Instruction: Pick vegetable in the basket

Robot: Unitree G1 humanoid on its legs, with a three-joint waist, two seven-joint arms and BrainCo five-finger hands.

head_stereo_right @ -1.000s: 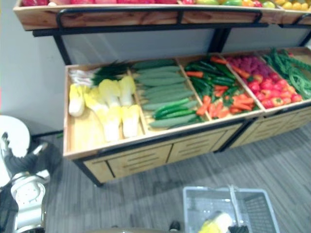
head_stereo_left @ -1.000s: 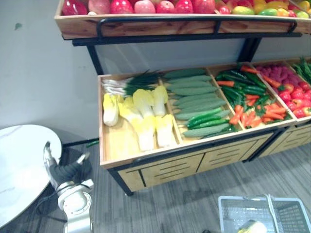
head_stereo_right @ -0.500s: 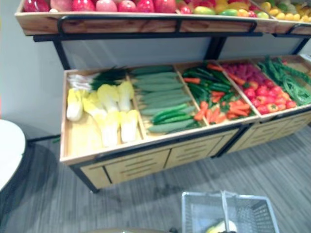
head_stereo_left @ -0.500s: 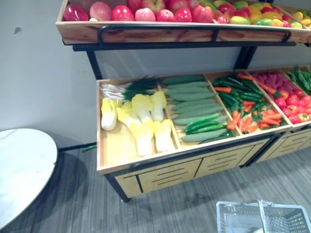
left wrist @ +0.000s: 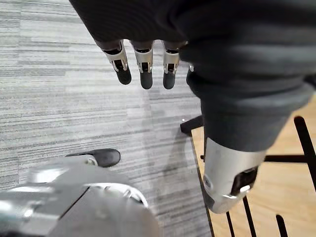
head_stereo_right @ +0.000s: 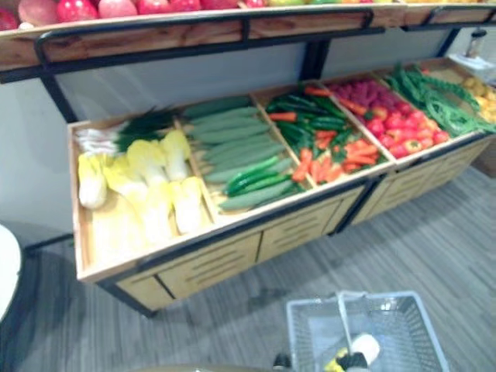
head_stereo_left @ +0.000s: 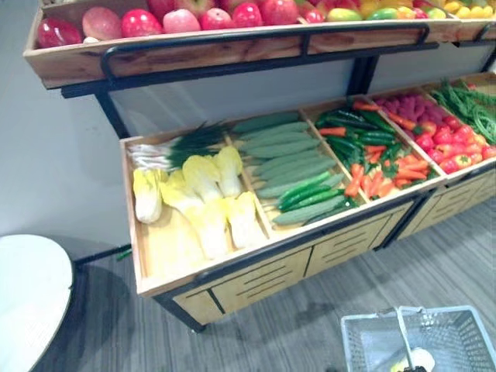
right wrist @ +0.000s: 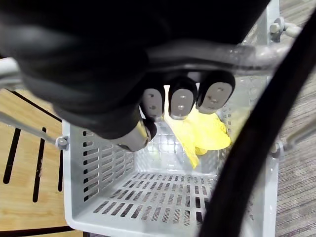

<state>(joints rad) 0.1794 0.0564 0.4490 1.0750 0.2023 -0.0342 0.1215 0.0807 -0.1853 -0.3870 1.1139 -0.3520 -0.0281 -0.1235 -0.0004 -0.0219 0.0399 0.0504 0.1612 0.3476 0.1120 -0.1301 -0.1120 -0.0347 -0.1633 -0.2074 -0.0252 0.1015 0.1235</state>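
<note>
Grey plastic basket at lower right of the head view; yellow cabbage lies inside it. Right hand: fingers curled round the basket's handle. Left hand: above the floor, fingers straight, holding nothing.

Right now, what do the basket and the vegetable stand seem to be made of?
Basket: grey moulded plastic by the look, matte, with slotted walls and floor. Vegetable stand: light wood with visible grain, likely varnished; its frame looks like black-painted metal tube.
</note>
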